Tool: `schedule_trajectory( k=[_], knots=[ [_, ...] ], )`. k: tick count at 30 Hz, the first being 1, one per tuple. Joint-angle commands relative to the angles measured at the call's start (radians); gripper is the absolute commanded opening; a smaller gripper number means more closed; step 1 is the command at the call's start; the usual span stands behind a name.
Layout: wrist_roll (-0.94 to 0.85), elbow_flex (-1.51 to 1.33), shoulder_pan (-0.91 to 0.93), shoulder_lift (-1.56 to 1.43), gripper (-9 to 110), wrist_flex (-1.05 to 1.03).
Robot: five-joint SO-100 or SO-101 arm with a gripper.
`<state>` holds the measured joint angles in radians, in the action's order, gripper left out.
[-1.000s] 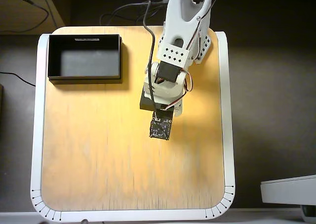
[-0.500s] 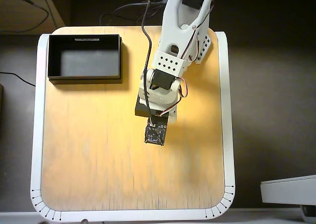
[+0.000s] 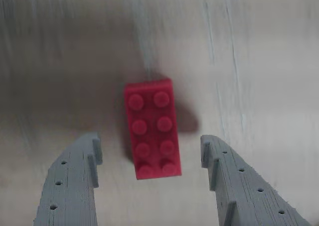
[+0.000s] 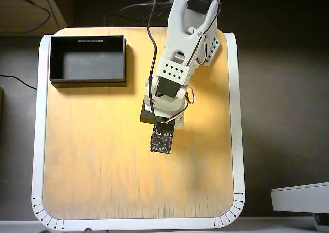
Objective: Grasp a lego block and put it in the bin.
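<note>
The lego block [image 3: 151,128] is a small red 2x4 brick lying flat on the wooden table, studs up. In the wrist view it sits in the middle, its near end between my two grey fingertips. My gripper [image 3: 149,148] is open, one finger [image 3: 75,181] on the left and the other on the right, neither touching the brick. In the overhead view the arm [image 4: 177,73] reaches down over the table's middle and hides the brick and the fingers. The bin [image 4: 88,39] is a black tray at the table's far left corner, empty.
The wooden table [image 4: 92,156] has a white rim [image 4: 37,140]. Cables [image 4: 151,32] run from the back along the arm. A white object [image 4: 300,198] stands off the table at the lower right.
</note>
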<state>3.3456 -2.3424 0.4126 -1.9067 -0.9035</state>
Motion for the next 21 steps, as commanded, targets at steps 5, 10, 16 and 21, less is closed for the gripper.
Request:
schedule_trajectory(
  k=[5,10,16,21],
  knots=[
    [0.015,0.124,0.011,0.02,21,0.055],
    [0.021,0.124,0.012,0.034,16,0.055],
    [0.017,0.124,0.012,0.04,9,0.063],
    [0.017,0.124,0.012,0.04,6,0.069]
  ],
)
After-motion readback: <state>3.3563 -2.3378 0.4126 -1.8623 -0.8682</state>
